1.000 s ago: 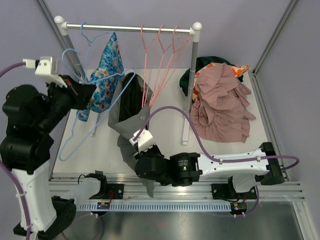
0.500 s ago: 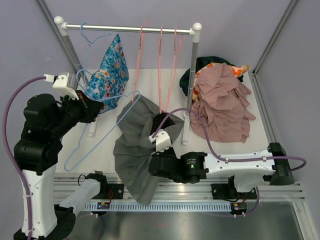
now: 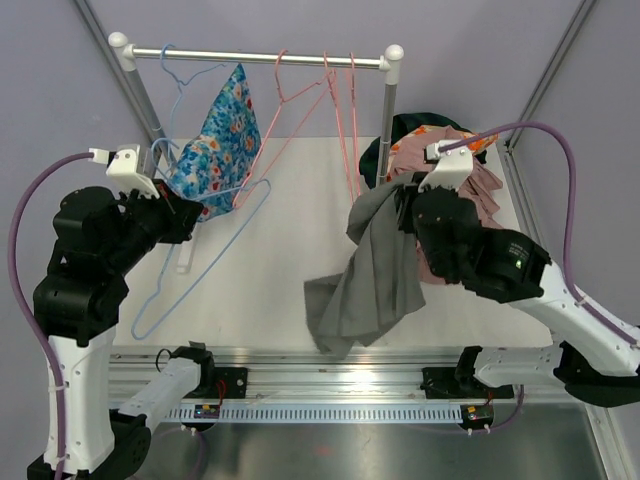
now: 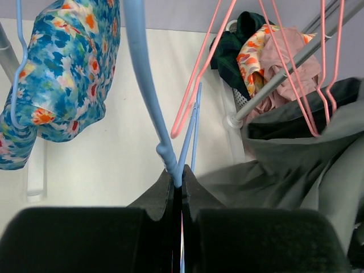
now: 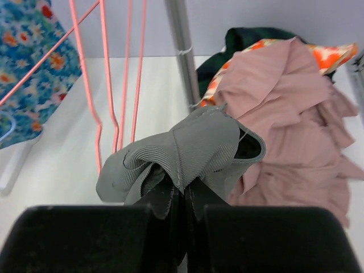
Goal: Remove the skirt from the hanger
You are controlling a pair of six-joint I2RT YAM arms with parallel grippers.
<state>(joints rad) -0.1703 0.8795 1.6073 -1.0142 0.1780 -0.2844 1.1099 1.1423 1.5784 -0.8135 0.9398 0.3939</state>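
The grey skirt [image 3: 370, 270] hangs free of any hanger from my right gripper [image 3: 405, 200], which is shut on its bunched waistband [image 5: 187, 151] beside the rack's right post. Its hem dangles above the table. My left gripper [image 3: 195, 215] is shut on the bare blue hanger [image 3: 190, 275], whose wire [image 4: 149, 96] runs up from the closed jaws. The hanger slants down toward the table's near left. In the left wrist view the grey skirt [image 4: 296, 165] lies to the right.
A floral blue garment [image 3: 215, 145] hangs from the rail [image 3: 260, 57] on a blue hanger. Three bare pink hangers [image 3: 340, 110] hang mid-rail. A pile of pink, orange and dark clothes [image 3: 455, 195] lies at the right behind the rack post [image 3: 385, 120].
My right arm has swung from the table's near middle up to the right, carrying the grey skirt clear of the blue hanger. The pink hangers are swinging. My left arm has moved down a little.
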